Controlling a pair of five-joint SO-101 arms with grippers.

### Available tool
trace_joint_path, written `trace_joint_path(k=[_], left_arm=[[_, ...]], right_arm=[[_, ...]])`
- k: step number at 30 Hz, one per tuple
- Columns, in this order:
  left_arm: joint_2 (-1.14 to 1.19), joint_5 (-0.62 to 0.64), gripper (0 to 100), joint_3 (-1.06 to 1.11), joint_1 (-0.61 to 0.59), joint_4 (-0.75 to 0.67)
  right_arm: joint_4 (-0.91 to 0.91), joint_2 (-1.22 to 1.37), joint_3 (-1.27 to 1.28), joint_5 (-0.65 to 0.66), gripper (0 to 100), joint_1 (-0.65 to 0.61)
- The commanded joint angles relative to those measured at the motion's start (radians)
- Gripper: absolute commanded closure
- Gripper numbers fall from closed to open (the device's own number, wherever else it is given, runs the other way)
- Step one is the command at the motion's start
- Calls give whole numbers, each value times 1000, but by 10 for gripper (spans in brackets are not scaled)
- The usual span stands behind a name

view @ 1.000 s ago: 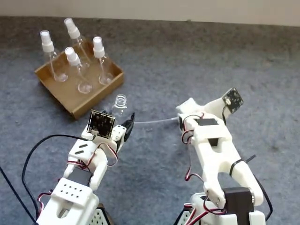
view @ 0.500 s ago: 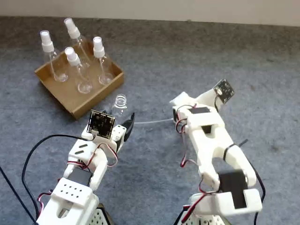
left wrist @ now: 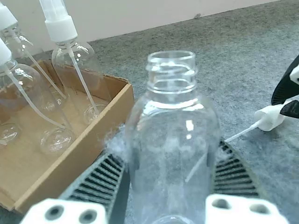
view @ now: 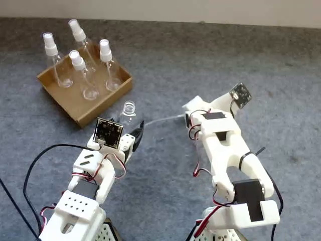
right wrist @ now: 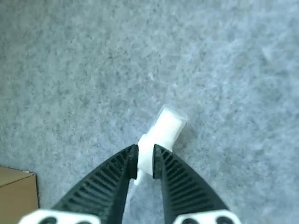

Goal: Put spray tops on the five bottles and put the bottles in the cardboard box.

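Right gripper (right wrist: 145,151) pinches spray top (right wrist: 166,124) (carpet (right wrist: 70,70) around)

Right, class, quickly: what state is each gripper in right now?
Left gripper: shut on the clear, uncapped plastic bottle.
Right gripper: shut on the white plastic spray top.

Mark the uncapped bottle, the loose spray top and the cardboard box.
Uncapped bottle (left wrist: 170,140): left wrist view, on its clear body.
Spray top (right wrist: 162,129): right wrist view, on its white head.
Box (view: 108,102): high view, on its outer side wall.
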Motion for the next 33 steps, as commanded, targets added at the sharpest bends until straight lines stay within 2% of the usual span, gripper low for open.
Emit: trace_joint_path(k=[1,6,12,14,25,33], left_arm=[[-21,-9,919,24,4,6],[-21,-9,919,24,4,6],[-19,-9,919,24,4,6],[-19,-9,919,24,4,6],[-19,-9,919,24,4,6],[-19,-9,919,24,4,6]], right_arm=[[8,-7,-59,2,957,12],[8,-7,-59,94,941,-2],[74,-8,-35,94,752,-18],[134,-15,-30,94,739,-18],[154,-5,-56,100,754,-28],[154,61,-64,103,952,-21]])
